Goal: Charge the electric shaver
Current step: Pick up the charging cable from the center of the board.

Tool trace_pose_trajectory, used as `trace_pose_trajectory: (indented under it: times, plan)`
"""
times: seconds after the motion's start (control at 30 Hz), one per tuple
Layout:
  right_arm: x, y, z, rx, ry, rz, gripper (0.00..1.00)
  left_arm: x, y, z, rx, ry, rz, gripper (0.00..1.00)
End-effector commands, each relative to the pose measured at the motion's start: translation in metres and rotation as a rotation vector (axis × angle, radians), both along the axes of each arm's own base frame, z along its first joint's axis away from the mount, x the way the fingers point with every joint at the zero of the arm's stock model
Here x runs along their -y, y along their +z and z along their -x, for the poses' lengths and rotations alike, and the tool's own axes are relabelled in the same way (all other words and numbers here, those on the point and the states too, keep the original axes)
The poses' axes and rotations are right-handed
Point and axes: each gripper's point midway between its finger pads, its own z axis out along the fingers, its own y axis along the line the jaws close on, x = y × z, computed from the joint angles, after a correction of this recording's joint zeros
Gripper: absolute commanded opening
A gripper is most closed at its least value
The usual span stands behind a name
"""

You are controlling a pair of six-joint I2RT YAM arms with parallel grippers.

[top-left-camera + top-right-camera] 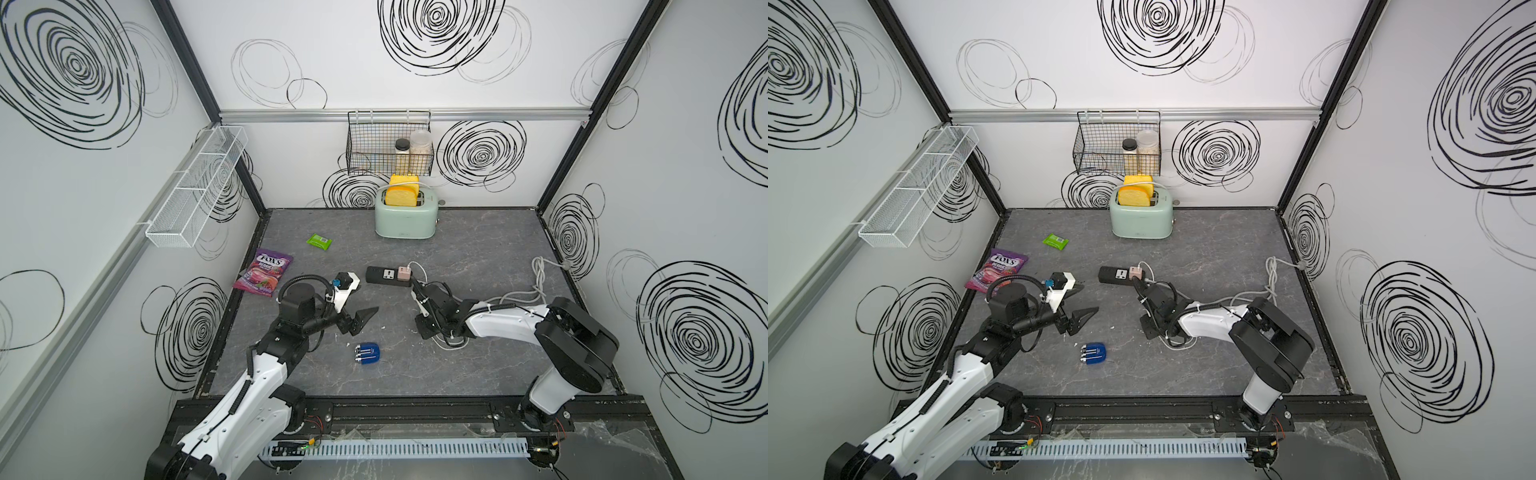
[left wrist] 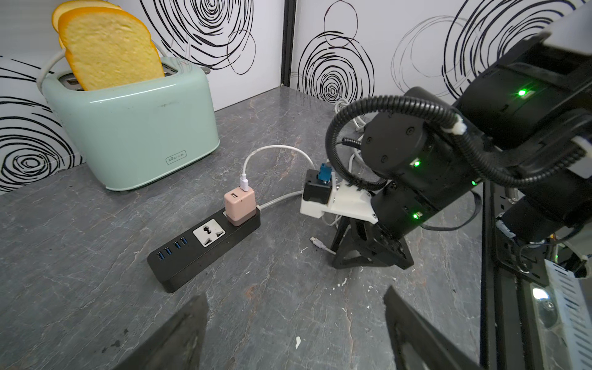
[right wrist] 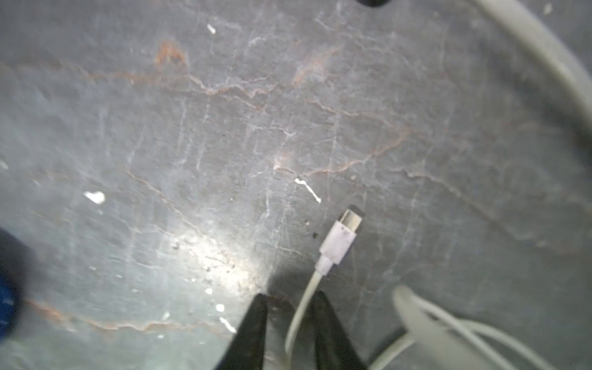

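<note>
Table: grey marbled top; all that follows lies on it or hangs over it.
Toaster: mint green, behind the strip toward the back wall and well apart from it; two bread slices stand in its slots.
Bag: purple sweets bag, left of the strip and well apart from it.
Strip: black, lying flat mid-table; one white socket is free, with blue USB ports at the end away from the adapter.
Left gripper: hangs above the table just in front of the strip's left end. My jaws stand wide apart with nothing between them.
Right gripper: down at the table in front of the strip's right end. My jaws are drawn narrow with the cable running between them. It lies against one jaw and a slit of table shows beside the other, so I cannot tell whether I have it pinched.
Shaver: dark blue, flat on the table with its foil strips up, well in front of the strip's left end, touching neither gripper.
Packet: green, behind and left of the strip.
Adapter: pink cube plugged into the strip's right end.
Cable: thin and white, rises from the adapter, loops right of the strip and comes forward to my right gripper.
Plug: the cable's free end, lying loose on the table just past my right jaws, in front of the strip.
</note>
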Motion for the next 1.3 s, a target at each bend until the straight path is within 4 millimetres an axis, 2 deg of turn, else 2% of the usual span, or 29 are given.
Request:
trace_pose_trajectory:
  times: [0.0, 0.1, 0.2, 0.33, 0.43, 0.5, 0.63, 0.87, 1.0, 1.13, 1.27]
  plan:
    - [0.014, -0.017, 0.018, -0.071, 0.054, 0.083, 0.01, 0.006, -0.002, 0.006, -0.007, -0.044, 0.011, 0.89]
    - [0.013, 0.000, 0.025, -0.013, 0.144, 0.046, 0.00, 0.010, -0.003, 0.010, -0.015, -0.082, 0.020, 0.89]
    - [0.009, 0.041, 0.029, 0.104, 0.218, -0.100, 0.00, 0.018, 0.000, 0.016, -0.039, -0.142, 0.042, 0.90]
    - [0.004, 0.113, 0.038, 0.377, 0.402, -0.235, 0.00, 0.037, 0.001, 0.026, -0.100, -0.248, 0.070, 0.90]
    - [0.010, 0.147, 0.044, 0.561, 0.523, -0.232, 0.00, 0.056, 0.003, 0.038, -0.122, -0.351, 0.092, 0.91]
    - [0.014, 0.160, 0.050, 0.649, 0.609, -0.198, 0.00, 0.070, 0.005, 0.046, -0.142, -0.422, 0.110, 0.90]
    - [0.023, 0.173, 0.052, 0.738, 0.714, -0.102, 0.00, 0.093, 0.011, 0.055, -0.196, -0.527, 0.128, 0.89]
    - [0.021, 0.172, 0.053, 0.734, 0.791, -0.043, 0.00, 0.114, 0.025, 0.062, -0.226, -0.632, 0.181, 0.85]
    - [0.014, 0.178, 0.057, 0.771, 0.831, -0.073, 0.00, 0.122, 0.022, 0.063, -0.253, -0.657, 0.176, 0.82]
    - [0.010, 0.180, 0.060, 0.802, 0.873, -0.080, 0.00, 0.132, 0.020, 0.065, -0.290, -0.693, 0.183, 0.74]
    - [0.008, 0.179, 0.060, 0.821, 0.888, -0.071, 0.00, 0.145, 0.021, 0.067, -0.315, -0.723, 0.195, 0.72]
